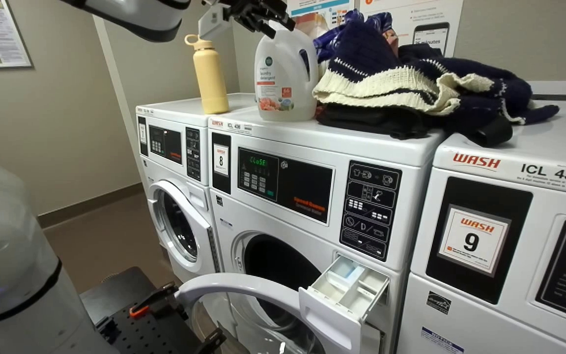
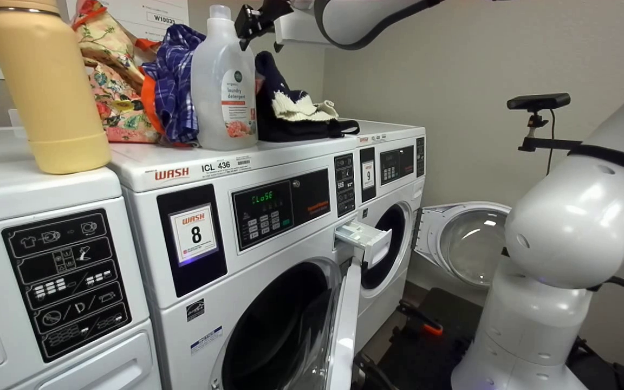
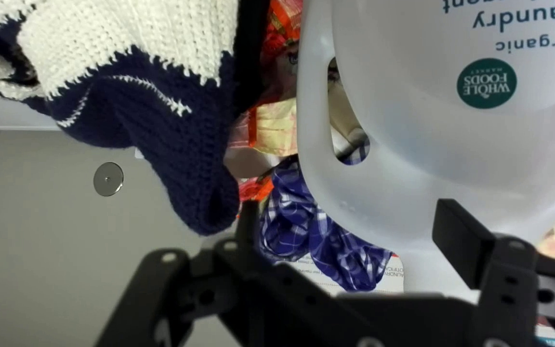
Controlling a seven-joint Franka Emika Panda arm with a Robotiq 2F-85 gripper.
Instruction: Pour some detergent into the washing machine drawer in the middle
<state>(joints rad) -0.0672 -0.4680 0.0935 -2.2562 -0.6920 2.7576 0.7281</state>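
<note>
While the drawer (image 1: pixel 332 319) is jutting forward out of the washing machine (image 1: pixel 288 223), the gripper (image 3: pixel 348 221) is hovering, jaws apart, near the upper part of the detergent (image 1: pixel 287 88), which is standing upright on the machine's top; blue plaid cloth (image 3: pixel 289 212) is lying beyond.

You have three white front-loading washing machines (image 1: pixel 288 221), one translucent white plastic detergent jug (image 1: pixel 285 78) with a handle, one pale-yellow cylindrical bottle (image 1: pixel 210 81), one pulled-out white-and-grey plastic dispenser drawer (image 1: pixel 332 319), one navy-and-cream knitted garment (image 1: pixel 401 88), one blue-and-white plaid cloth (image 2: pixel 176 81) and two black fingers (image 3: pixel 465 236). You cannot tell how many pieces of floral fabric (image 2: pixel 122 114) there are.
</note>
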